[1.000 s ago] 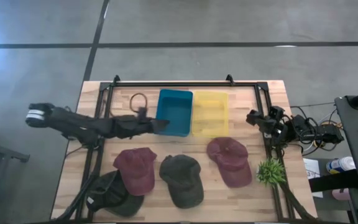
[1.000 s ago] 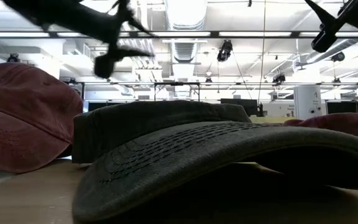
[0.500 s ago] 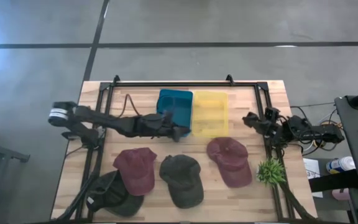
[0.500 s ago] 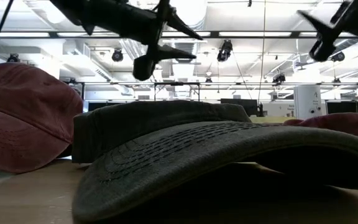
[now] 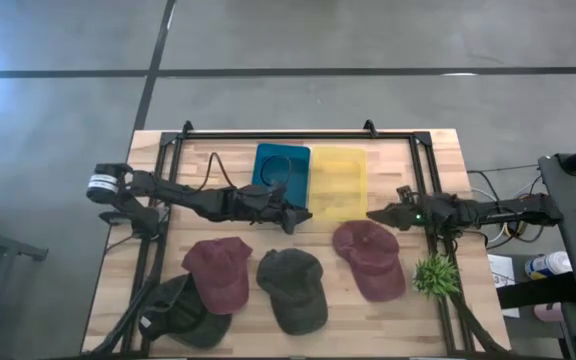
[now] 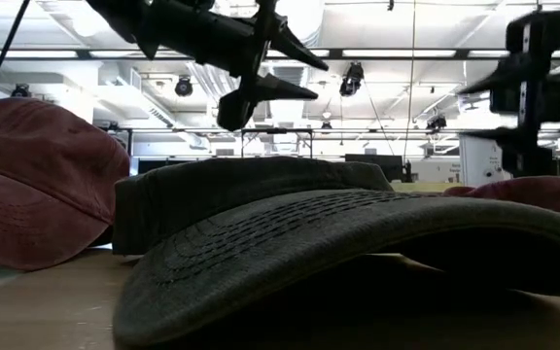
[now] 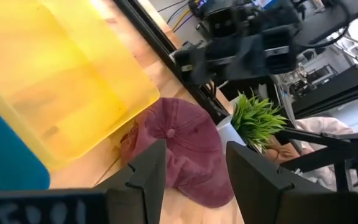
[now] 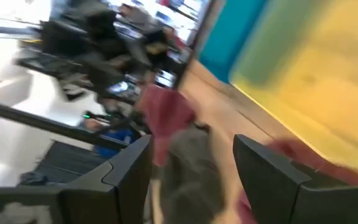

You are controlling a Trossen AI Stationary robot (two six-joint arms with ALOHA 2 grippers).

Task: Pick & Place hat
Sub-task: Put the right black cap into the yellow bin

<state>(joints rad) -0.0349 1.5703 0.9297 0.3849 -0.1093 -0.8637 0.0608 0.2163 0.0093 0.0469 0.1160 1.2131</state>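
Observation:
Several caps lie crown-up on the wooden table: a maroon cap (image 5: 218, 272), a dark green cap (image 5: 293, 290) whose brim fills the low view (image 6: 358, 243), a second maroon cap (image 5: 370, 258) on the right, and an olive cap (image 5: 183, 312) partly under the first maroon one. My left gripper (image 5: 303, 215) is open and hovers above the table near the bins' front edge; its wrist view looks past its fingers (image 7: 194, 155) at the right maroon cap (image 7: 185, 149). My right gripper (image 5: 373, 215) is open (image 8: 191, 149) and hangs over that cap's far edge.
A blue bin (image 5: 280, 180) and a yellow bin (image 5: 338, 182) stand side by side at the far middle of the table. A small green plant (image 5: 436, 275) sits at the right edge. Black frame rails (image 5: 428, 190) run along both sides and the far edge.
My left gripper has swung from beside the blue bin toward the table's right and near side, ending in front of the bins. My right gripper has reached out from the right rail toward the table's middle, over the right maroon cap's far edge. The caps have stayed put.

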